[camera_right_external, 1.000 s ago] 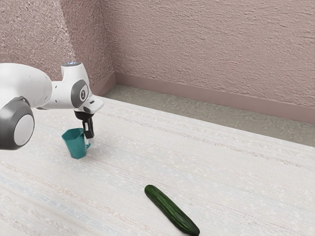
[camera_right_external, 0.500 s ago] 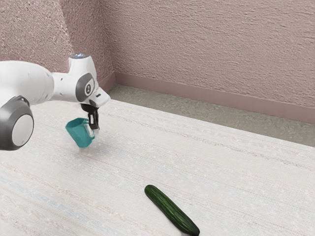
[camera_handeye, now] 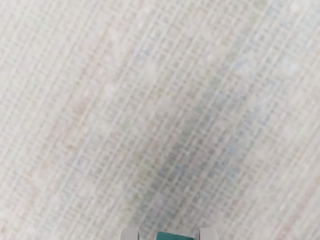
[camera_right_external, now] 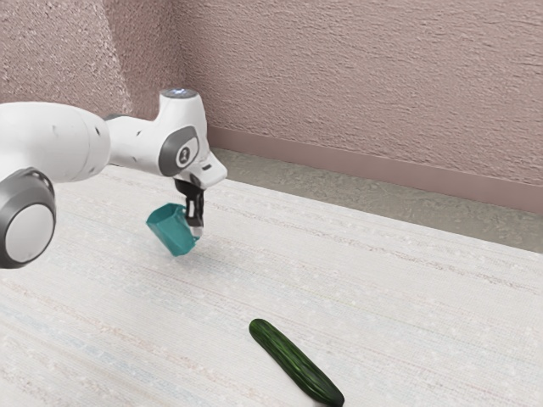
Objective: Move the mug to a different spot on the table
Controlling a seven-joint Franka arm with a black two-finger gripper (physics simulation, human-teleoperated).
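aloft, teal mug (camera_right_external: 172, 231) tilted, mouth up toward exterior view's left, claw (camera_right_external: 197, 224) pinching it

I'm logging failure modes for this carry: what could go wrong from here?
1. The mug hangs tilted above the table, pinched at one side by the hand; it could swing or slip out.
2. The cucumber lies on the table nearer the camera; a set-down there might knock it.
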